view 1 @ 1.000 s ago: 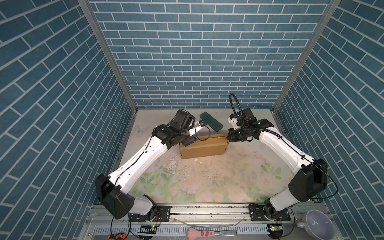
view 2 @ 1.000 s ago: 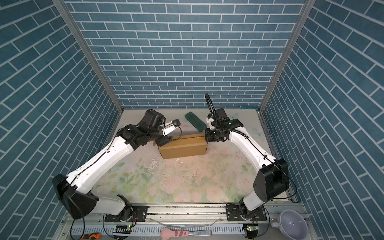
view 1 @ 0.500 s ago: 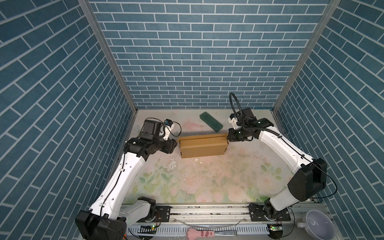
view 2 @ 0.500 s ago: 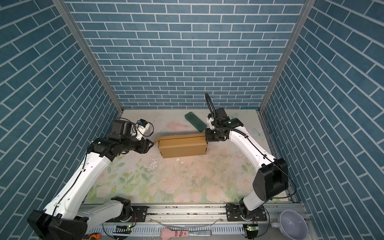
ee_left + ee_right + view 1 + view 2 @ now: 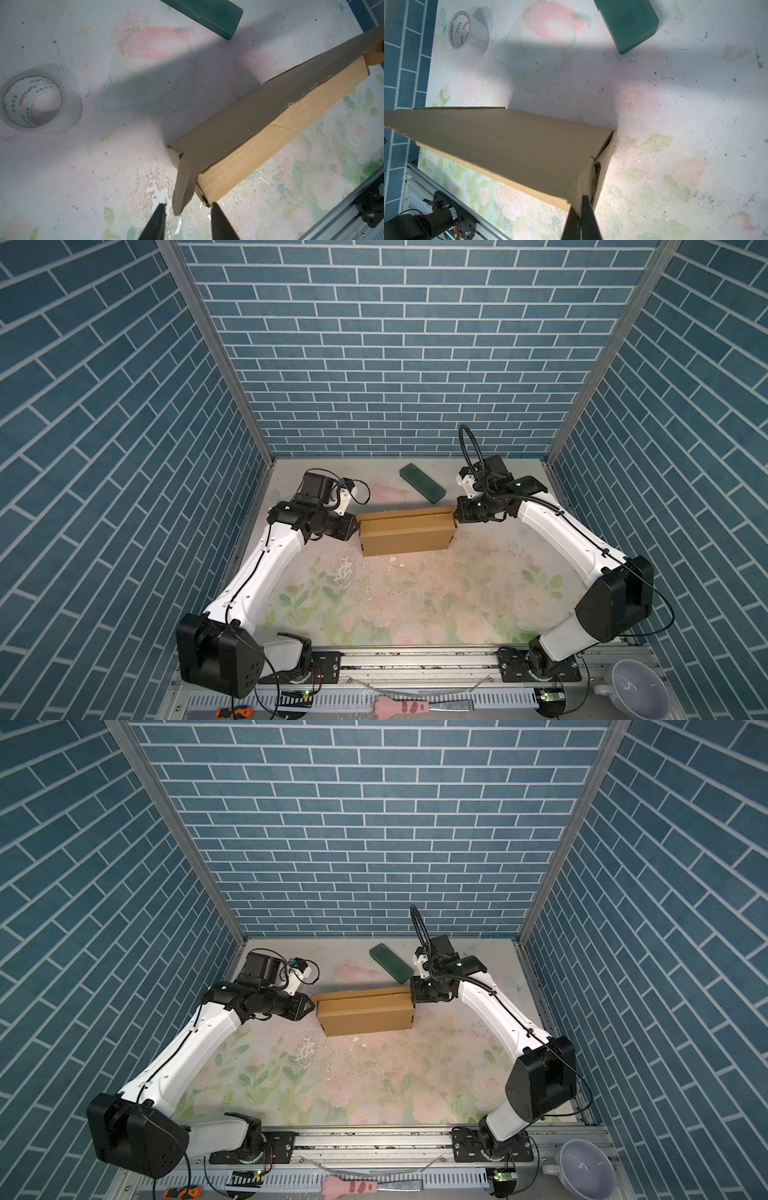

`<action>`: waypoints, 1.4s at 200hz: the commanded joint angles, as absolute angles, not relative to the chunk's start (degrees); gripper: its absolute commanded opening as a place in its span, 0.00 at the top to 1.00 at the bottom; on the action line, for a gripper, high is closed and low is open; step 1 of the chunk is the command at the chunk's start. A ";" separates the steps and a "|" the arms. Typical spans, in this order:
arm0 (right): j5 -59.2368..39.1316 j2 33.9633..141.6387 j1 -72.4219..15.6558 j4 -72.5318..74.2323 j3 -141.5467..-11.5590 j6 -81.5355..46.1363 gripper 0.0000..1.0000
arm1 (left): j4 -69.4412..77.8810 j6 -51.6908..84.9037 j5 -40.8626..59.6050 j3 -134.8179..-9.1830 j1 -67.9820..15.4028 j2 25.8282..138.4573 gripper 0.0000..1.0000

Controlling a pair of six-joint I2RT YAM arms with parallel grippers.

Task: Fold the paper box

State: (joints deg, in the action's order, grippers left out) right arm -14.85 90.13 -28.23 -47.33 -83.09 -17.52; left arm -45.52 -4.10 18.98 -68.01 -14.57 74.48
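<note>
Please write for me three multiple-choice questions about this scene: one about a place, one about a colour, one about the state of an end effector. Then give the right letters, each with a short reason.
1. Where does the green block lie relative to the paper box?
A. On top of it.
B. Behind it, toward the back wall.
C. In front of it, by the front rail.

2. What colour is the paper box?
A. White.
B. Red.
C. Brown.

3. How do the fingers of the left end effector stand?
A. Apart.
B. Pressed together.
C. Out of every view.

Right letters:
1 B: in both top views the green block lies on the table beyond the box's far edge.
2 C: it is plain brown cardboard in every view.
3 A: the left wrist view shows a gap between the fingers, with the tip of a box flap in it.
</note>
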 commanded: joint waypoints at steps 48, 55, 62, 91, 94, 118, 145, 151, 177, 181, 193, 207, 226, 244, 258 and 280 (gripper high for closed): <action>-16.17 90.85 -28.30 -47.62 -84.16 -17.05 1.00 | -45.27 -3.75 21.55 -70.30 -14.50 75.32 0.90; -16.17 90.82 -28.30 -47.63 -84.19 -17.05 1.00 | -45.27 -3.53 21.61 -70.39 -14.59 75.51 0.92; -16.17 90.79 -28.30 -47.62 -84.12 -17.09 1.00 | -45.20 -3.35 21.71 -70.39 -14.67 75.58 0.93; -16.52 90.64 -28.36 -47.33 -83.90 -17.40 1.00 | -44.74 -1.92 21.54 -70.11 -15.54 76.40 0.97; -16.60 90.57 -28.35 -47.27 -83.79 -17.40 1.00 | -44.69 -1.73 21.53 -70.09 -15.68 76.47 0.98; -17.14 90.65 -28.43 -46.76 -83.44 -18.03 1.00 | -43.48 -0.02 21.88 -69.98 -16.16 76.56 0.98; -17.36 90.50 -28.48 -46.23 -83.08 -18.37 1.00 | -42.09 1.44 22.02 -69.45 -16.83 76.55 0.99; -17.40 90.48 -28.48 -46.07 -82.90 -18.41 1.00 | -41.68 1.69 22.13 -69.17 -16.91 76.52 0.99; -17.49 90.48 -28.48 -45.79 -82.53 -18.54 1.00 | -40.73 2.00 21.85 -68.32 -17.14 76.55 0.99; -17.50 90.43 -28.48 -45.79 -82.53 -18.54 1.00 | -40.64 1.87 21.68 -68.22 -17.22 76.56 1.00; -17.46 90.31 -28.48 -45.79 -82.43 -18.55 1.00 | -40.45 1.33 21.03 -67.81 -17.35 76.54 1.00; -17.32 90.29 -28.48 -45.79 -82.44 -18.46 1.00 | -39.90 1.32 20.58 -67.35 -17.40 76.53 1.00; -17.36 90.31 -28.45 -45.71 -82.33 -18.46 1.00 | -39.44 1.49 20.44 -66.65 -17.69 76.47 1.00; -17.35 90.33 -28.52 -45.62 -82.30 -18.55 1.00 | -38.77 1.50 20.40 -65.82 -17.91 76.44 1.00; -17.31 90.30 -28.48 -45.61 -82.20 -18.54 1.00 | -38.77 1.62 20.59 -65.78 -17.96 76.27 1.00; -17.31 90.45 -28.47 -45.70 -82.27 -18.48 1.00 | -38.84 2.40 21.19 -67.37 -17.96 75.71 1.00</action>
State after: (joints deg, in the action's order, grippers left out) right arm -15.18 90.13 -28.05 -46.39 -83.00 -18.15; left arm -38.87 1.83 18.98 -67.13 -16.82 76.18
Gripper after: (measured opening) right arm 0.043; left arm 0.051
